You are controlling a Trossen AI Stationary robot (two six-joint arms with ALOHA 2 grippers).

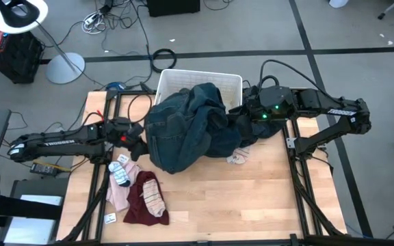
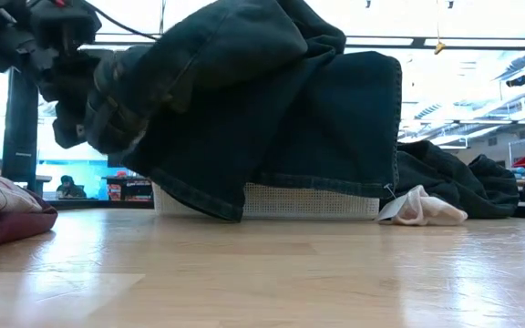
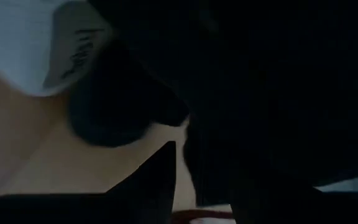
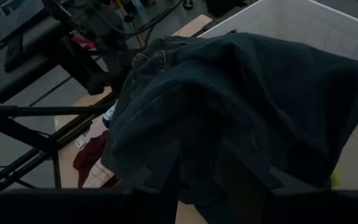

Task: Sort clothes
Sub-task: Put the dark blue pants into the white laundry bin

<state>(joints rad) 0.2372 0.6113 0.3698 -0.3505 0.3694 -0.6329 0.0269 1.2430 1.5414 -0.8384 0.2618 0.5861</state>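
A large dark teal denim garment hangs bunched between two dark robot arms above a light wooden table, its long axis running roughly from the left arm toward the white perforated plastic bin at the table's far edge, its upper folds draped over the bin's near rim. The left gripper is closing at the garment's left edge; in the low view the cloth there is lifted clear of the tabletop while its lower hem sags close to the wood. The right gripper is part open and empty, its fingers above the denim in the right wrist view. A black garment lies crumpled at right, a small white cloth touching it. Near the left front corner rest a maroon garment, a pink garment and striped socks. The table's front and right stretches lie open.
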